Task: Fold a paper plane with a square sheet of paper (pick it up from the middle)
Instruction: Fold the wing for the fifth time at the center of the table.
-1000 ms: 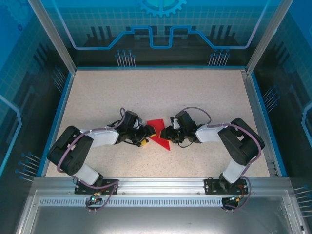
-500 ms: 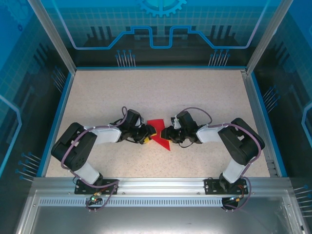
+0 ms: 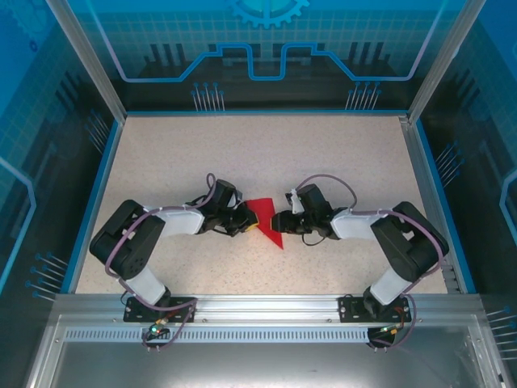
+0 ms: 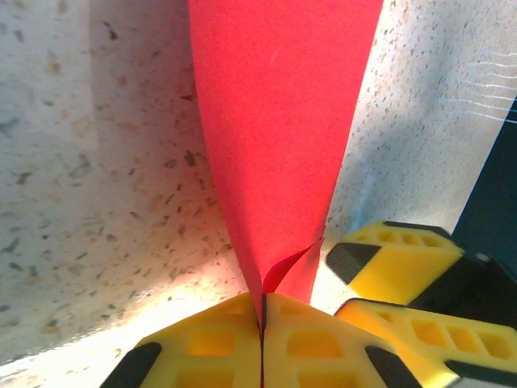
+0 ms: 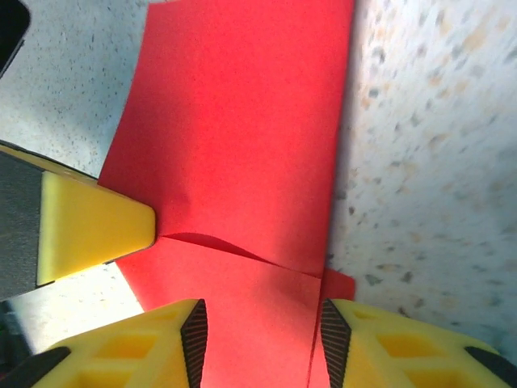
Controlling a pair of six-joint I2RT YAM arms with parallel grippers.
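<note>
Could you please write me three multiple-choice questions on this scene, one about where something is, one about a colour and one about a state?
1. Where is the sheet of paper?
A. In the middle of the table, between the left gripper and the right gripper.
B. At the far edge of the table.
C. At the near right corner of the table.

2. What colour is the paper?
A. Blue.
B. Red.
C. White.

3. How does the left gripper stand?
A. Wide open above the paper.
B. Shut on the paper.
C. Shut on nothing, off to one side.

Answers:
1 A, since the top view shows it mid-table with a gripper at each side.
2 B, since every view shows it bright red.
3 B, since the left wrist view shows the yellow fingers pressed together with the paper pinched in their seam.
</note>
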